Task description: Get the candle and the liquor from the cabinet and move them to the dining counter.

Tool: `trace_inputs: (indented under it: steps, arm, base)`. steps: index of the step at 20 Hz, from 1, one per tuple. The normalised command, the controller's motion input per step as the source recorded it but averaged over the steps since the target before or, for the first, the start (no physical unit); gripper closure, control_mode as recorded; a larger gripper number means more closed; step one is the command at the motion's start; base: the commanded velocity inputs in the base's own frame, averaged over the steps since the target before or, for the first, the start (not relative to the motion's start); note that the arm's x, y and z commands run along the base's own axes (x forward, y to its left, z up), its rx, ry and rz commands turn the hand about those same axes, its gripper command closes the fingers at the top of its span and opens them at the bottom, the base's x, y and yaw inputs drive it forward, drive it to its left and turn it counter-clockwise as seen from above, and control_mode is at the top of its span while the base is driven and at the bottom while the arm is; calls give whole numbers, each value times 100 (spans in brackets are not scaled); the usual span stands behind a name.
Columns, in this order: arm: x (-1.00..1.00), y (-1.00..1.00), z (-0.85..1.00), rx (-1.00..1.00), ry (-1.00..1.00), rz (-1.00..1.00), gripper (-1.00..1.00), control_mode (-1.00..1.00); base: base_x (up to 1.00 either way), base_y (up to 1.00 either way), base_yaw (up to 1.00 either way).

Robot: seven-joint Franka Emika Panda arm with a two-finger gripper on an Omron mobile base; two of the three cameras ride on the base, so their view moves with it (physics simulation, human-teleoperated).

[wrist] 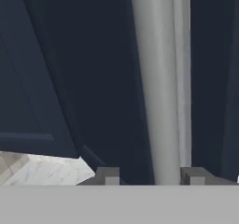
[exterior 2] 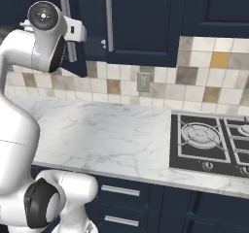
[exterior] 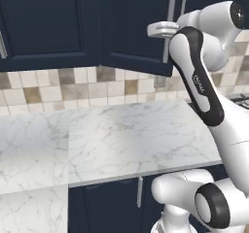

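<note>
My claw (wrist: 151, 176) is open around the cabinet's (wrist: 70, 78) upright silver handle (wrist: 156, 78), which runs up between my fingertips (wrist: 108, 175).

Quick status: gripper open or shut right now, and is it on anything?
Gripper: open around the cabinet handle, the silver bar running up between its fingertips.

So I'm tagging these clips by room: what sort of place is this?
A kitchen, rendered: navy wall cabinet with bar handles, a marble worktop backed by tiles, and a gas hob.
</note>
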Motion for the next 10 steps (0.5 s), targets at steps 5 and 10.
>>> trace_inputs:
  steps: [5,10]
  arm:
    - [-47,68,0,3,0,0,100,-100]
    - [-39,69,0,5,0,0,100,-100]
  base:
    - [0,0,0]
    - [0,0,0]
